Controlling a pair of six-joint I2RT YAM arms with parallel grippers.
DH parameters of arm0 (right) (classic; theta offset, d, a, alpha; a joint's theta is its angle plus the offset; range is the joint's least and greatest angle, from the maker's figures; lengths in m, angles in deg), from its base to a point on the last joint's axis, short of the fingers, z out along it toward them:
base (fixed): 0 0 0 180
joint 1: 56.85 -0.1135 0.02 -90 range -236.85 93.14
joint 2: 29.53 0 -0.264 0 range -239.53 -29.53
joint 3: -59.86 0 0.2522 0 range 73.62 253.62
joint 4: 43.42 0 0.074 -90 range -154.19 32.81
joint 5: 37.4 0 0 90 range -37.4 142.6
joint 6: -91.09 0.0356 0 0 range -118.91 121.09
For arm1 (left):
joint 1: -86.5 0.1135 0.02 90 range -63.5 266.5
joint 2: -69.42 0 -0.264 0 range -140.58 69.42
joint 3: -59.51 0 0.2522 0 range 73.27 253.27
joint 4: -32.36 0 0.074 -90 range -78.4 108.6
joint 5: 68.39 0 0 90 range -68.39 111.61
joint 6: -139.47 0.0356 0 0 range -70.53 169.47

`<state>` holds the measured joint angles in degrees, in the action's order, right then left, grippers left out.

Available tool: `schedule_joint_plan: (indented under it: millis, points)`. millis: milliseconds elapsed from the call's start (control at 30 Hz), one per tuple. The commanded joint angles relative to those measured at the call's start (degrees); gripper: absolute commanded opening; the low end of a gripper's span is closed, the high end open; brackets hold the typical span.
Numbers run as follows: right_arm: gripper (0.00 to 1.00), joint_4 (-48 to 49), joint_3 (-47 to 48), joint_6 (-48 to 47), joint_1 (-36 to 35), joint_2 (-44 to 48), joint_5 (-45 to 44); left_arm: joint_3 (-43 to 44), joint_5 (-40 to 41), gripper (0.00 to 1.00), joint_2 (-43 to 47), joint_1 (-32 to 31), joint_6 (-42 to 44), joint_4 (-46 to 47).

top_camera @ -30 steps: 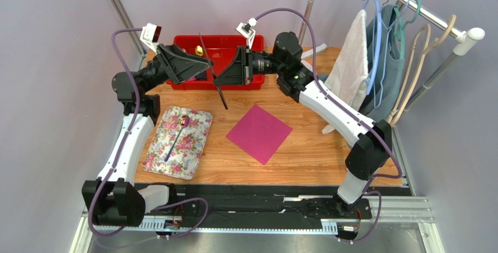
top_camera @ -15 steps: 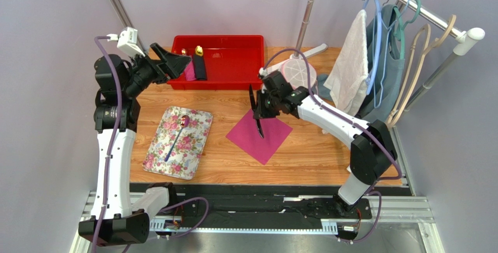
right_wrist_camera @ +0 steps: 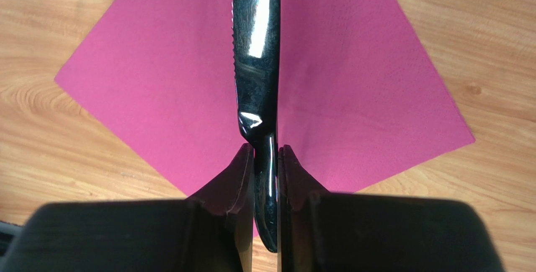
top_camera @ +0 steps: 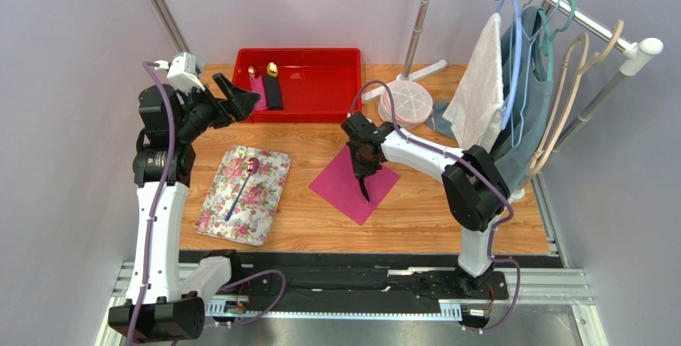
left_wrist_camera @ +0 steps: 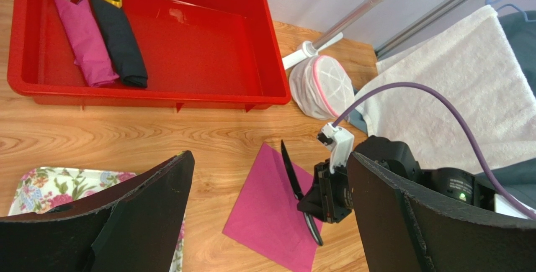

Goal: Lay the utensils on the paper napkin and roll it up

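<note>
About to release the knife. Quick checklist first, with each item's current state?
1. Right pincer shut on the knife: ok.
2. Knife over the napkin: ok.
3. Knife resting on the napkin: cannot tell.
4. Napkin flat, unfolded: ok.
5. Left pincer open, away from the napkin: ok.
6. Other utensil on the napkin: not ok, it lies on the floral tray.

Left pincer agape, right pincer tight.
</note>
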<state>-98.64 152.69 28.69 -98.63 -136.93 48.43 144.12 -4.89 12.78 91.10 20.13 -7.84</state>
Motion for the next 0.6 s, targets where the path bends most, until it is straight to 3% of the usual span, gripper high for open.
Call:
schedule_joint_plan:
  millis: [0, 567]
  points:
    - [0.00, -0.56, 5.21, 0.53, 0.82, -2.37, -1.02, -0.18, -0.74, 0.99, 1.18, 0.23, -0.01, 1.39]
    - [0.01, -6.27, 16.64, 4.84, 2.49, -11.60, 2.49, -3.52, -2.15, 0.99, 1.45, 0.15, -3.00, 2.09]
